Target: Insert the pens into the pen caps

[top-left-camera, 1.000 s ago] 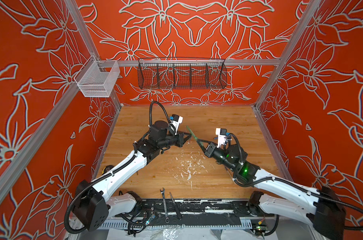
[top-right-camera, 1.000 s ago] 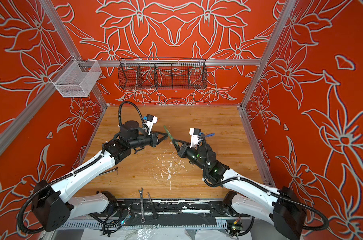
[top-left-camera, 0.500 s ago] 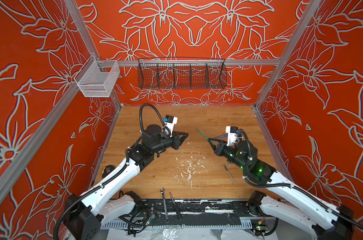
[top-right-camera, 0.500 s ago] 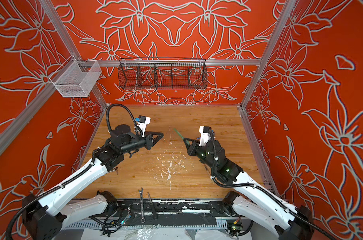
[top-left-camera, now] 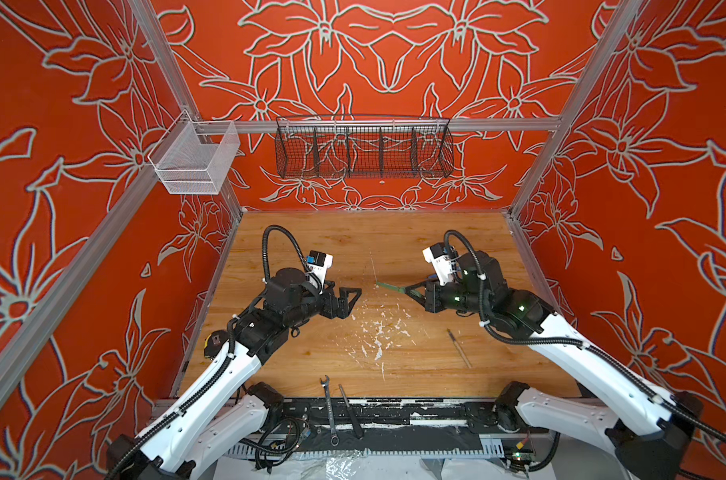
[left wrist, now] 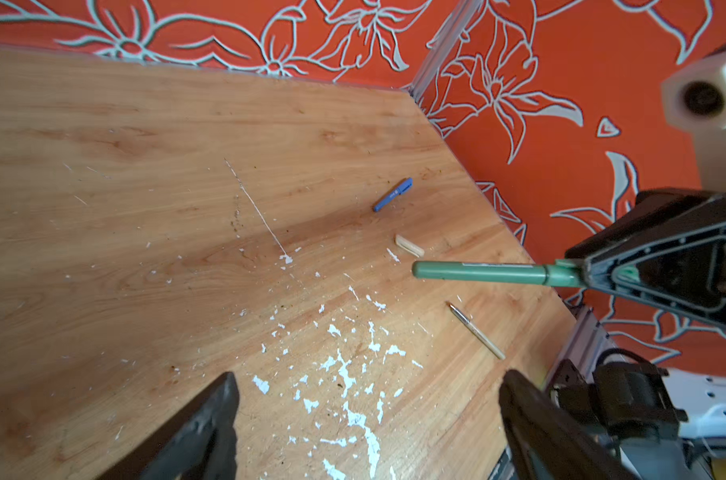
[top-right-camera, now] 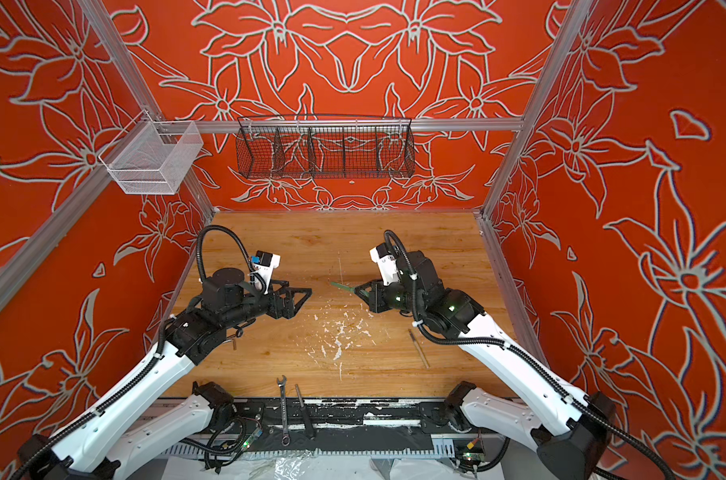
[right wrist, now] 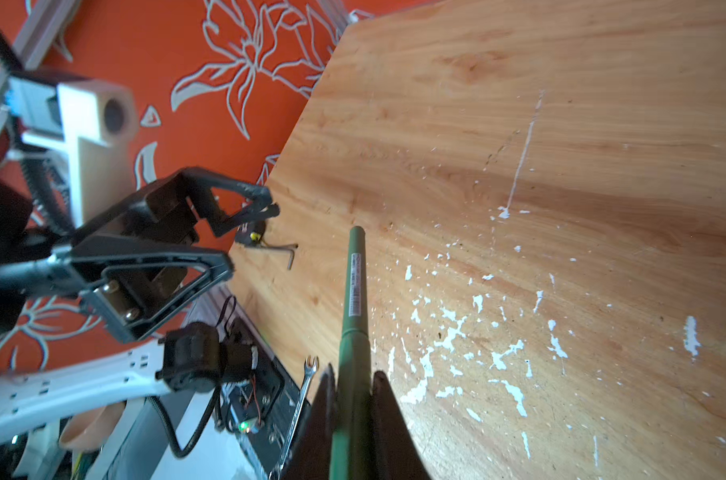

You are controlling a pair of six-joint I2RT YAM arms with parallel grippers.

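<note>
Green pen [left wrist: 477,271] hangs in the air over mid-table, right of centre, pushed into its green cap [left wrist: 560,276]. Right gripper [top-left-camera: 409,289] is clamped on the cap end, barrel pointing at the left gripper [top-left-camera: 351,303], whose jaws stand wide apart. Red floral walls [top-left-camera: 394,50] close the wooden table [top-left-camera: 353,237] on three sides; the front edge is a black rail [top-left-camera: 436,415]. Open wood between the two grippers and across the back half, white flecks [top-left-camera: 378,332] in the middle. Counts: 2 wire baskets on the walls (black basket [top-left-camera: 363,151], white basket [top-left-camera: 195,160]), 2 grippers, 1 wrench [top-left-camera: 329,409] and 1 black tool [top-left-camera: 350,411] on the front rail, 1 hex key [right wrist: 288,253] near the left edge, 3 pens, 1 loose cap. Blue pen [left wrist: 393,194], apparently capped, lies right of centre behind the right gripper; tan pen [top-left-camera: 459,348] lies uncapped beside the right arm; tan cap [left wrist: 409,245] lies between them. White label [right wrist: 355,282] on the green barrel, print too small to read.
</note>
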